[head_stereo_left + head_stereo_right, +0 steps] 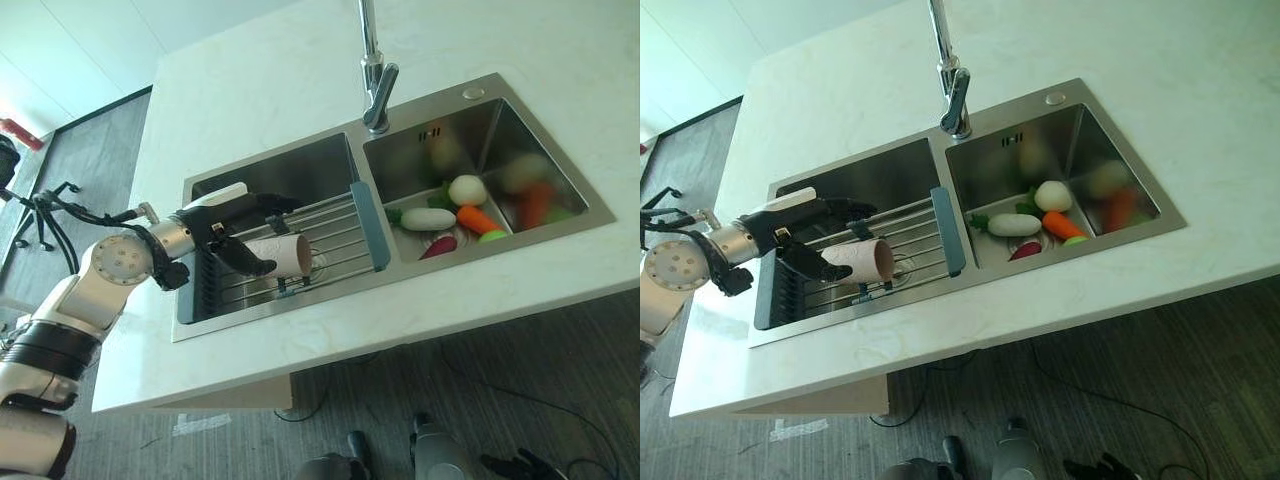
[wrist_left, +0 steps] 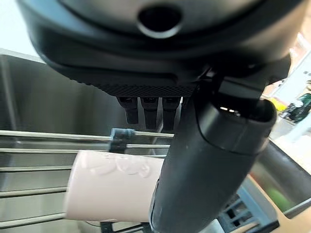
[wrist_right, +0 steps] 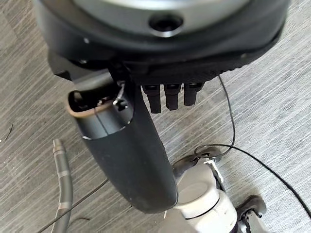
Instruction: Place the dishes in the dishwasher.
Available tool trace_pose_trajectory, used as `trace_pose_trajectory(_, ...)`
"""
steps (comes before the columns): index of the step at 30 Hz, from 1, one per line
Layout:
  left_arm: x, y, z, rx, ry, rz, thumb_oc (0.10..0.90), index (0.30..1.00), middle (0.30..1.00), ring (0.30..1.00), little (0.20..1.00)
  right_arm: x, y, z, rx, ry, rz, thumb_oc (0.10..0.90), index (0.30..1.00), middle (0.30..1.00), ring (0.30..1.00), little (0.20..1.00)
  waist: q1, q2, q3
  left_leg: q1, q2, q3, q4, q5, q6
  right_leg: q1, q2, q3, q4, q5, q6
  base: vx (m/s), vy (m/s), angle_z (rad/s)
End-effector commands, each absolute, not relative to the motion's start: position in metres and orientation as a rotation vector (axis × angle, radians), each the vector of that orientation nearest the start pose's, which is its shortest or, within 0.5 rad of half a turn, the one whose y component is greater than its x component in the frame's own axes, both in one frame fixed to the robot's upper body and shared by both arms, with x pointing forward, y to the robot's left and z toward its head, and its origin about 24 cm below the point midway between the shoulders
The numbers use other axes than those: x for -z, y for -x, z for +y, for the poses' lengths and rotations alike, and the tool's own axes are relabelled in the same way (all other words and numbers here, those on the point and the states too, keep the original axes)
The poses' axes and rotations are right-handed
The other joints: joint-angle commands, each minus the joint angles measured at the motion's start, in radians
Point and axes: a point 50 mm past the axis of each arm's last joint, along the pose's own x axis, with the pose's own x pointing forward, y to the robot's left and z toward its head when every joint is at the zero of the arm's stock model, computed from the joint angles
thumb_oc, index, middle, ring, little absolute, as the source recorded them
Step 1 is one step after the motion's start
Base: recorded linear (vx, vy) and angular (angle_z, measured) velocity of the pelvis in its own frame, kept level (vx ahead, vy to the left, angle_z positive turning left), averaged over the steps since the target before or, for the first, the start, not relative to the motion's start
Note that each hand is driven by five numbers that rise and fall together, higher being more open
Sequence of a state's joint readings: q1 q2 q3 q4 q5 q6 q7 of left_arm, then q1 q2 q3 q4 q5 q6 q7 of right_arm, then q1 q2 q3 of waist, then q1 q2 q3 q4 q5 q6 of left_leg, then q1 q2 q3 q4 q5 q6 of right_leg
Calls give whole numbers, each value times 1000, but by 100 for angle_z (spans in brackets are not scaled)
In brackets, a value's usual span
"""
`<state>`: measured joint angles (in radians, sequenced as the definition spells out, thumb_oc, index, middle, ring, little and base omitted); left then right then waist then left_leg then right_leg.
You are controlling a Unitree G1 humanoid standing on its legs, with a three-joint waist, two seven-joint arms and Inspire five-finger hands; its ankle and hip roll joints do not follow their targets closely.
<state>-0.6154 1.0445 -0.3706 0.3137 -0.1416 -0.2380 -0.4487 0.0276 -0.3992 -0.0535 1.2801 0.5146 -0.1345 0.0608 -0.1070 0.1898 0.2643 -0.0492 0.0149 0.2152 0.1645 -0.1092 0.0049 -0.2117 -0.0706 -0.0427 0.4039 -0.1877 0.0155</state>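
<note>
From my seat, starting at the left, my left hand [image 1: 232, 222] reaches in over the left basin of the sink [image 1: 478, 96], where a wire rack [image 1: 330, 232] with a blue end bar spans the bowl. A pale pink cup [image 1: 288, 254] lies on its side on that rack, mouth toward the middle of the sink, and my hand brackets it: the fingers stretch out over the top of the cup while the thumb comes in along its near side. I judge this to be the grasp step, with the cup resting on the rack and not yet lifted. Whether the hand has real purchase I cannot tell from the head cameras. The left wrist view adds what they lack: the cup [image 2: 112, 190] sits just past the thumb [image 2: 209, 165], which lies close against its end, and the fingers look fairly straight, so I read the hand as spread around the cup, not clamped. Next I need to close firmly, lift clear of the rack bars, and find the dishwasher. Further right stands the faucet [image 1: 377, 92], then toy vegetables [image 1: 452, 208] in the right basin. My right hand [image 3: 127, 150] hangs over grey floor, relaxed and empty.
</note>
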Motion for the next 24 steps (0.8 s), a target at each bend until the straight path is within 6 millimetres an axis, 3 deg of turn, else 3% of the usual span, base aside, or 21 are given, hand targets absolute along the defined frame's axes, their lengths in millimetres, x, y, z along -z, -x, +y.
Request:
trace_pose_trajectory(1, -268, -318, 268, 380, -1114, -332, 800, 900, 900, 900, 900, 133, -66, -322, 609, -131, 999, 800, 900, 900, 900, 900, -15, -16, -59, -65, 25, -71, 135, -171, -8, 94, -101, -30, -104, -44, 121, 32, 39, 5)
trace_pose_trajectory(8, -259, -313, 281, 347, -1150, -300, 800, 900, 900, 900, 900, 127, -71, -330, 610, -109, 985, 800, 900, 900, 900, 900, -13, 3, -37, -73, 16, -78, 135, -166, -8, 91, -107, -34, -104, -45, 122, 30, 43, 1)
trace_pose_trajectory(14, -251, -311, 281, 363, -1132, -278, 800, 900, 900, 900, 900, 119, -80, -340, 605, -88, 940, 800, 900, 900, 900, 900, -18, 23, -13, -83, 1, -94, 135, -158, -8, 82, -106, -23, -104, -44, 120, 35, 53, -2)
trace_pose_trajectory(24, -234, -312, 289, 319, -1212, -192, 800, 900, 900, 900, 900, 113, -85, -347, 612, -79, 910, 800, 900, 900, 900, 900, -33, 27, 18, -97, -3, -92, 135, -151, -8, 63, -105, -9, -104, -35, 121, 4, 28, -5)
